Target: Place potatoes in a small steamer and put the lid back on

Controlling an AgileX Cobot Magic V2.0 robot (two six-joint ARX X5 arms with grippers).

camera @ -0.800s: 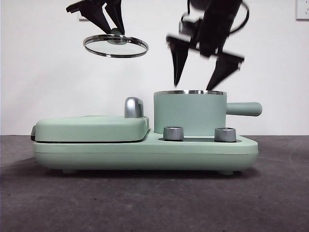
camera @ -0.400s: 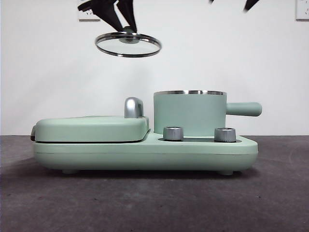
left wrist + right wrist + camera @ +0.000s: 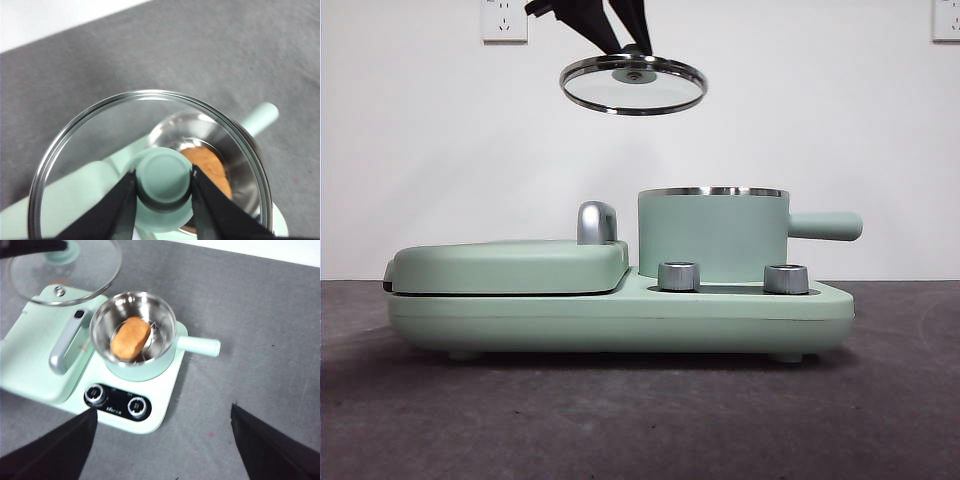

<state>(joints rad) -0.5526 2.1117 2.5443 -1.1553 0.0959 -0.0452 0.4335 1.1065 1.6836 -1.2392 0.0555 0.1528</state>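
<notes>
Front view: left gripper (image 3: 632, 45) holds round steel-rimmed glass lid (image 3: 633, 85) by its knob, high above and left of mint-green cylindrical steamer pot (image 3: 713, 236). Left wrist: jaws clamp the mint knob (image 3: 163, 181). Right wrist: right gripper (image 3: 162, 432) jaws wide apart, empty; oval orange-brown potato (image 3: 130, 337) lies inside pot.
</notes>
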